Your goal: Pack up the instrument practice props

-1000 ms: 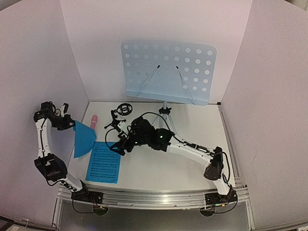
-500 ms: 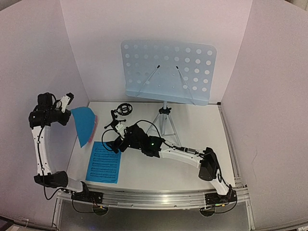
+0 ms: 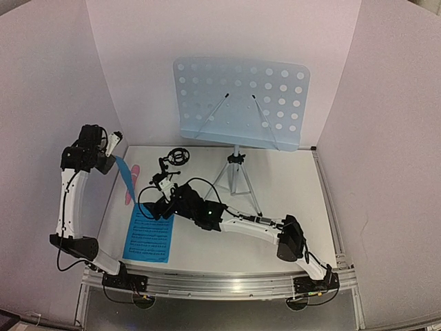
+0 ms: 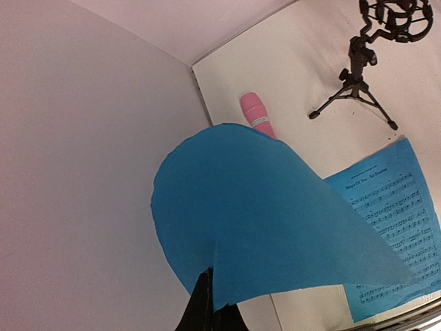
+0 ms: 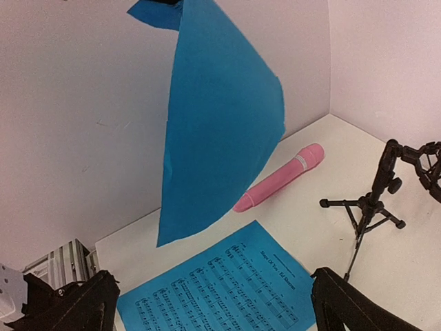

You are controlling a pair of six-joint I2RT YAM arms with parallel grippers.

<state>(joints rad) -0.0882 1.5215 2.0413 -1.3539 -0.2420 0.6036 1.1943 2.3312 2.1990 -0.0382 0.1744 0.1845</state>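
Note:
My left gripper (image 3: pixel 110 155) (image 4: pixel 210 298) is raised near the left wall, shut on the edge of a blue page (image 3: pixel 125 176) (image 4: pixel 262 221) that hangs curled from it (image 5: pixel 220 117). A second blue page (image 3: pixel 148 238) (image 5: pixel 227 289) (image 4: pixel 396 221) lies flat on the table. My right gripper (image 3: pixel 160 207) (image 5: pixel 210 310) is open and empty, low over that flat page. The pink microphone (image 3: pixel 131 185) (image 4: pixel 256 115) (image 5: pixel 281 178) lies beyond it. The black mic stand (image 3: pixel 172 164) (image 4: pixel 365 62) (image 5: pixel 375 200) stands upright to the right of the microphone.
The pale perforated music stand (image 3: pixel 241 103) on its silver tripod (image 3: pixel 238 176) stands at the back centre. White walls close in the left, back and right. The right arm stretches across the table's middle. A metal rail (image 3: pixel 220 281) runs along the near edge.

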